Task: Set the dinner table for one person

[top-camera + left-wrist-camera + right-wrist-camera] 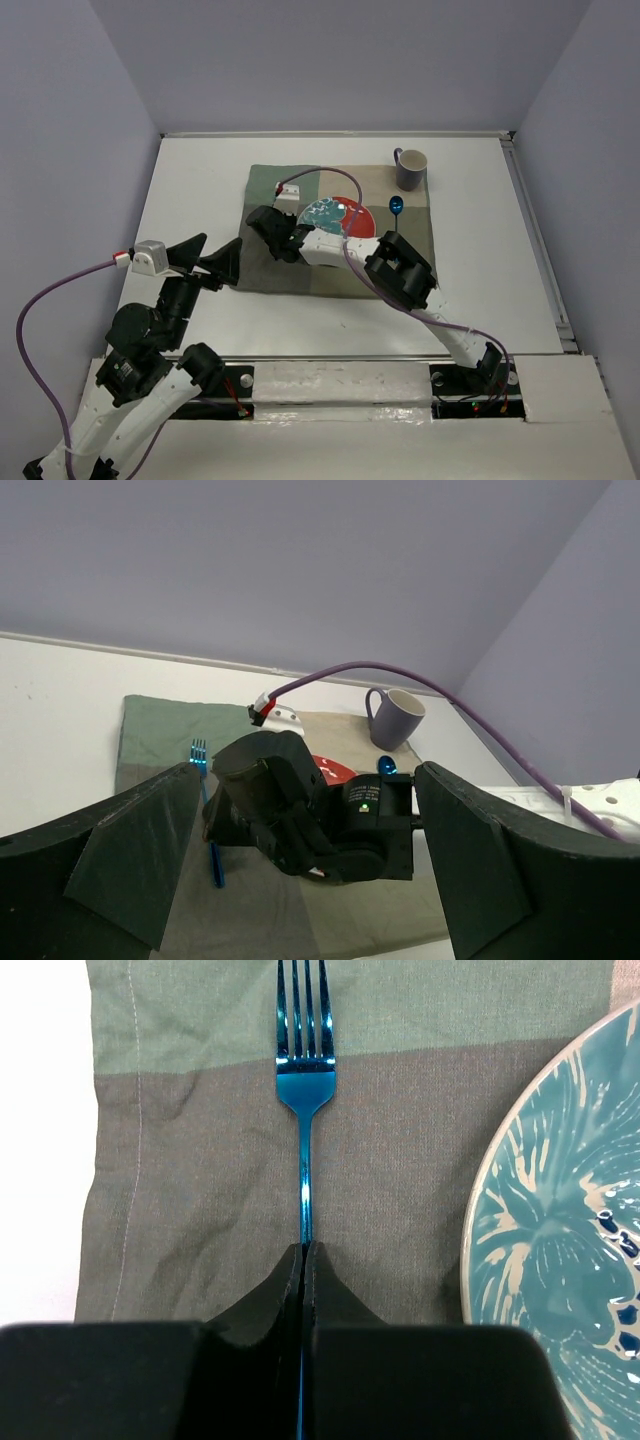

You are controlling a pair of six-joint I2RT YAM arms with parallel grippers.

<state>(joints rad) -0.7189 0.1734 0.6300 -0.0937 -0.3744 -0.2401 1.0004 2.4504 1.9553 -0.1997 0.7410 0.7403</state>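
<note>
White dinner table (pixel 200 180); mat (pixel 268 190) under teal plate (pixel 325 213), grey mug (pixel 411 170), contents unclear.

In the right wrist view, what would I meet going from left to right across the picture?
Matte white tabletop → green-and-beige cloth mat → shiny blue metal fork → round teal patterned plate.
</note>
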